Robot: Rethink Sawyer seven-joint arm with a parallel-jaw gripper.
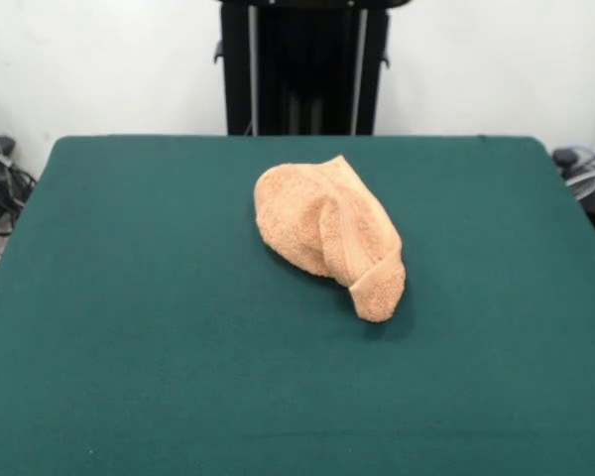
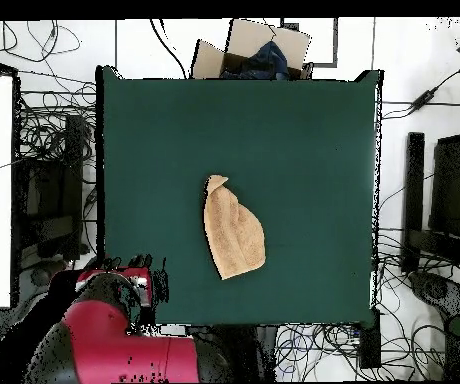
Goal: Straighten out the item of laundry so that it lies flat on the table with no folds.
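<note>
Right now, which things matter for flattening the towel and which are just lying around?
Job:
towel, crumpled and folded
table
arm, drawn back at the table's edge

Lying about:
cardboard box beyond the table
cables on the floor

The towel (image 1: 329, 236) is bunched up on itself, so most of its surface is buried under its own folds; you can't tell where two of the corners or the second woven band are. The front view cuts the counter (image 1: 129, 327) off at the bottom and at both lower sides, so its near edge doesn't show. The pedestal (image 1: 302, 64) gets chopped by the top edge. In the overhead view the arm (image 2: 114, 340) sits folded by the counter's bottom-left corner, and the pincer is lost somewhere in that dark clutter, so no idea about its jaws. The cardboard box (image 2: 249, 50) beyond the far edge holds something dark that's too small to identify.
</note>
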